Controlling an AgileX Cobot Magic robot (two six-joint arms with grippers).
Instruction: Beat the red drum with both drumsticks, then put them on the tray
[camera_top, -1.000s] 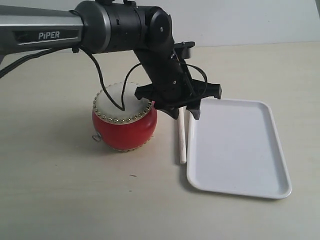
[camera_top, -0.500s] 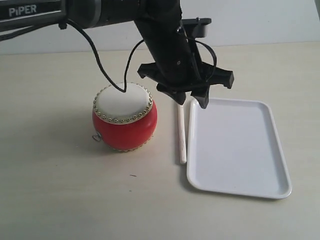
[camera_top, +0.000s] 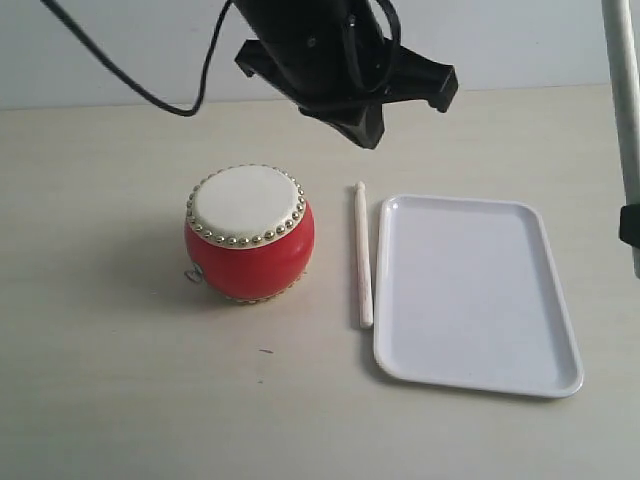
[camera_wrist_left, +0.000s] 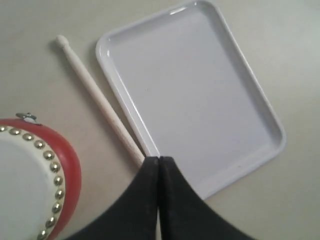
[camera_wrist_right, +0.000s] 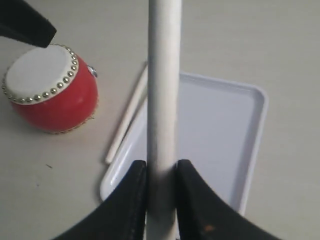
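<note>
The red drum (camera_top: 248, 232) stands upright on the table, skin side up. One pale drumstick (camera_top: 364, 255) lies flat on the table between the drum and the white tray (camera_top: 475, 290), alongside the tray's rim and outside it. My left gripper (camera_top: 368, 135) hangs high above that stick; the left wrist view shows it (camera_wrist_left: 159, 160) shut and holding nothing, above the stick (camera_wrist_left: 95, 92) and tray (camera_wrist_left: 200, 90). My right gripper (camera_wrist_right: 161, 167) is shut on the second drumstick (camera_wrist_right: 163, 85), held above the tray (camera_wrist_right: 225, 125); this stick (camera_top: 622, 100) shows at the exterior view's right edge.
The tray holds nothing. Pale bare tabletop (camera_top: 150, 390) surrounds the drum and tray. A dark part of the left arm (camera_wrist_right: 25, 22) shows above the drum (camera_wrist_right: 50, 95) in the right wrist view.
My left gripper has risen from a little above the lying drumstick to well above it. The right arm's drumstick has come into the exterior view at the right edge.
</note>
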